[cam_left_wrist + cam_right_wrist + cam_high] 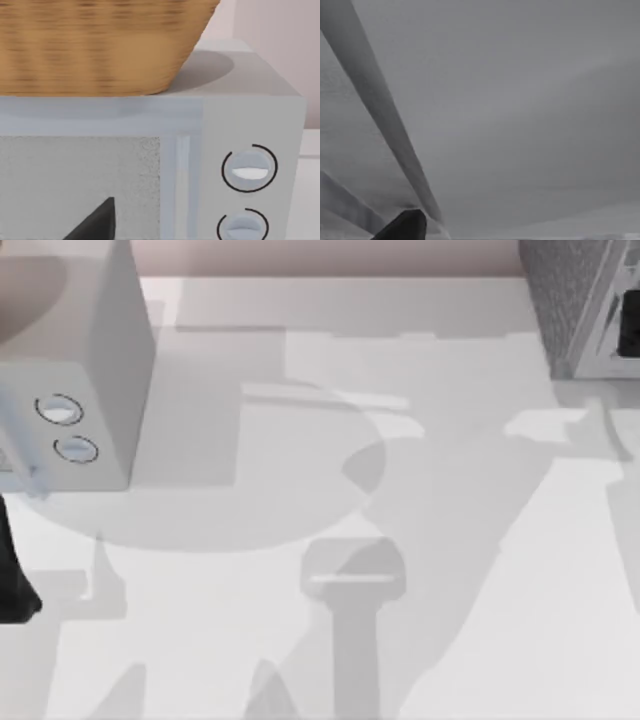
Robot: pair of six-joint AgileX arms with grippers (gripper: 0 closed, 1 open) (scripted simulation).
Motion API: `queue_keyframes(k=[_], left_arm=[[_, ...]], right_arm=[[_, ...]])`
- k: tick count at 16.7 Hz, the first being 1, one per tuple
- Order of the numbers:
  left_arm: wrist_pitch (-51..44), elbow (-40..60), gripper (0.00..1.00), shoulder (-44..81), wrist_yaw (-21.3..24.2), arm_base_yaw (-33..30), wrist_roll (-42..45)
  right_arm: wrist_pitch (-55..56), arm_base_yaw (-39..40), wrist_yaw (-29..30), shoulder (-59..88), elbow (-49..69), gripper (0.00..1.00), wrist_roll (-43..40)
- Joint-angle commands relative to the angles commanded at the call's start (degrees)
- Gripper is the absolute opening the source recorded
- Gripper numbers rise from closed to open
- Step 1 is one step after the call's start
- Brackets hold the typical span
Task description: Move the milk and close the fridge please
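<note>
the fridge [585, 305] stands at the counter's [480, 570] far right, nearer the right arm; either claw's state: cannot tell.

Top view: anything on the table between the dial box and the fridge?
Nothing: between the dial box and the fridge the top view shows bare table, shadows only.

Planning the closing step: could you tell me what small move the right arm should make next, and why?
Probably press the right pincer forward against the smooth grey panel close before it, likely the fridge door, to swing it shut.
</note>
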Motion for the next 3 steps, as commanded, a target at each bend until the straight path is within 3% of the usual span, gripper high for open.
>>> queue_keyframes(k=[3], left_arm=[[0.0,0.0,1.0,0.0,0.0,0.0,0.0]], right_arm=[[-0.6,0.1,-0.2,1.9,2.4,1.0,0.2]])
